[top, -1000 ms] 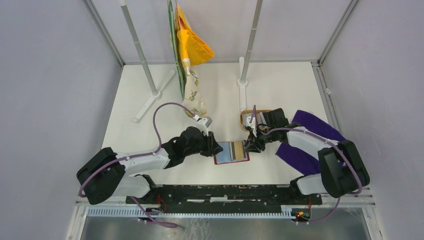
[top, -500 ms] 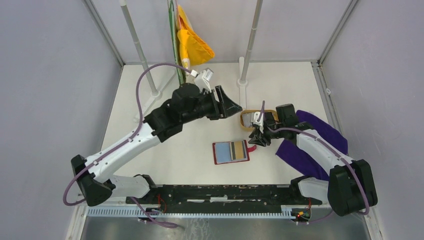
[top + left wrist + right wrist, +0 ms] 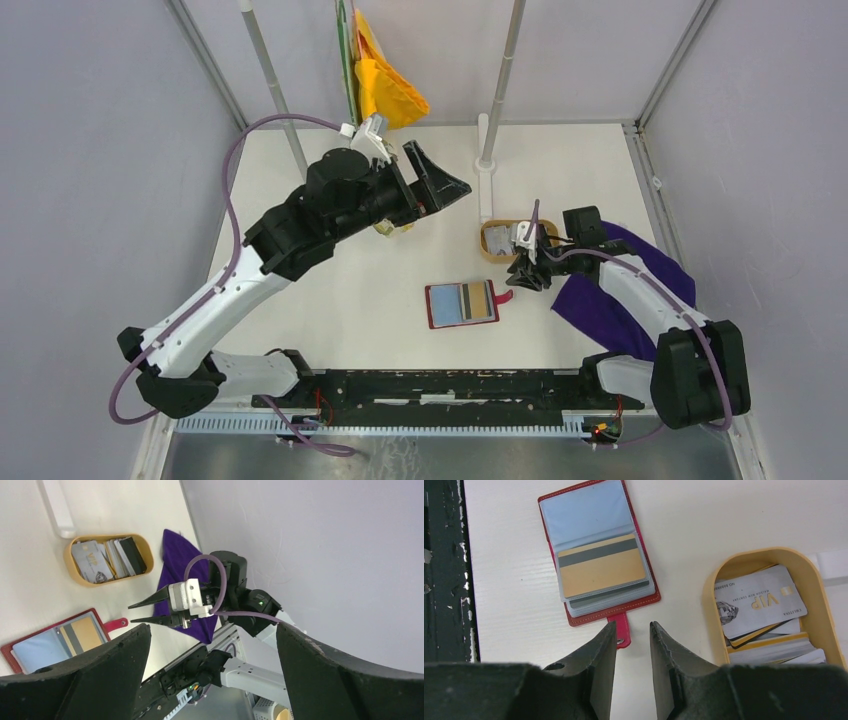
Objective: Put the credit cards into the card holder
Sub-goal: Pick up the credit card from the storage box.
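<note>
The dark-red card holder (image 3: 462,304) lies open on the table, with a gold card with a black stripe (image 3: 601,570) in its clear sleeves. More credit cards (image 3: 760,602) are piled in the oval tray (image 3: 487,246). My left gripper (image 3: 440,170) hangs high above the table's back half, jaws wide open and empty. In its own view it (image 3: 212,630) looks down on the holder (image 3: 50,645) and the tray's cards (image 3: 107,557). My right gripper (image 3: 633,625) hovers by the holder's snap tab (image 3: 622,632), slightly open, nothing between its fingers.
A purple cloth (image 3: 610,290) lies under the right arm. A yellow bag (image 3: 385,85) hangs at the back between two poles (image 3: 285,110) on white feet. A black rail (image 3: 450,385) runs along the near edge. Grey walls close in the sides.
My left gripper left the holder's left edge, rose up and back, and opened wide. The right gripper drew a little right of the holder's tab, toward the tray.
</note>
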You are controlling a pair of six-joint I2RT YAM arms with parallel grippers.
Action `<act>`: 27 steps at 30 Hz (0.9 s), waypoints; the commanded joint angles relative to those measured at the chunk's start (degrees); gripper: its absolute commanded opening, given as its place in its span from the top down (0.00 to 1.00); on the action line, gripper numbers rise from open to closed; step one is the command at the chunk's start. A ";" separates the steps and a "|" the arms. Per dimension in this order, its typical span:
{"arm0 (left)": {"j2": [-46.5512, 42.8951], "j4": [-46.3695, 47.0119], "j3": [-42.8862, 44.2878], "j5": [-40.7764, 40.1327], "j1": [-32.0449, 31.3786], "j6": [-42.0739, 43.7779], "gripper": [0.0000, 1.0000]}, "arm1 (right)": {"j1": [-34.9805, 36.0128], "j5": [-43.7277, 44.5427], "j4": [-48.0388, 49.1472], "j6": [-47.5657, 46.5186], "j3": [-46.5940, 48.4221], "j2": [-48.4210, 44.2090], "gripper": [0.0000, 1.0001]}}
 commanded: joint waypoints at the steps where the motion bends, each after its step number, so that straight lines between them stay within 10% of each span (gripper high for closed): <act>1: -1.39 -0.92 4.09 -1.66 0.17 0.67 0.00 | -1.94 -2.57 -1.54 -2.90 1.93 1.03 0.64; 8: -2.93 3.47 2.41 2.66 0.16 2.82 0.00 | -3.66 -2.76 -2.46 -3.94 2.37 0.73 0.63; 16: -13.41 20.38 -19.15 2.49 0.23 27.56 0.00 | -10.47 -2.53 4.81 2.85 0.07 -6.12 0.54; 21: -20.11 29.55 -34.16 -1.17 0.42 32.23 0.00 | -11.13 3.61 17.05 12.09 -4.61 -11.28 0.33; 24: -16.89 28.62 -35.27 -0.40 0.50 34.60 0.00 | -11.13 5.60 22.22 17.68 -4.22 -11.39 0.03; 27: -12.24 26.75 -34.19 0.39 0.48 36.60 0.00 | -11.16 3.64 27.93 28.27 -2.65 -7.93 0.02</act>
